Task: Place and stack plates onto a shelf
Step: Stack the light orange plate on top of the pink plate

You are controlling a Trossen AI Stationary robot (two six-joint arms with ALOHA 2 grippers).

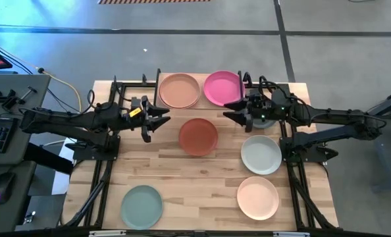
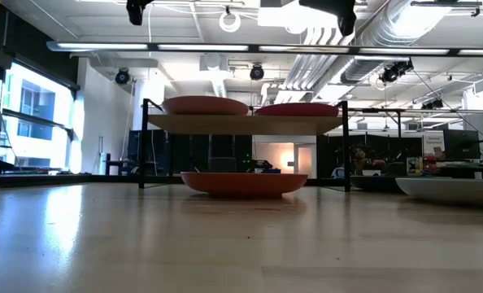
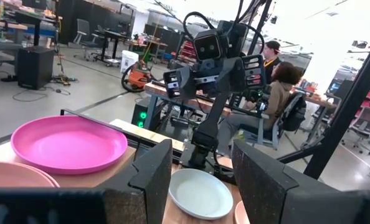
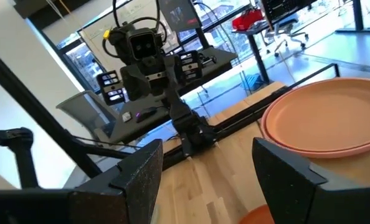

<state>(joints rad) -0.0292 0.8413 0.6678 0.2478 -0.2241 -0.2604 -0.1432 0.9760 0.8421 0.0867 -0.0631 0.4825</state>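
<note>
The left gripper (image 1: 161, 121) hangs above the light wooden counter (image 1: 182, 197) with its fingers spread apart and nothing between them, touching no plate. The right gripper (image 1: 231, 112) faces it from the other side, also spread wide and empty, just beside the near edge of the round magenta matte plate (image 1: 221, 87).

The small shelf with a light wood top on thin black legs (image 2: 241, 124) stands at the far edge of the counter. On it the magenta plate and the round peach plate (image 1: 179, 90) lie flat side by side, rims up. Being round, none of the plates has a long axis.

The round terracotta plate (image 1: 198, 136) lies flat on the counter in front of the shelf, between the two grippers and slightly nearer than both. The pale grey-white plate (image 1: 261, 155) and the cream plate (image 1: 257, 197) lie on the right arm's side, nearer than its gripper. The sage green plate (image 1: 142, 205) sits at the near left, well apart from the left gripper.
</note>
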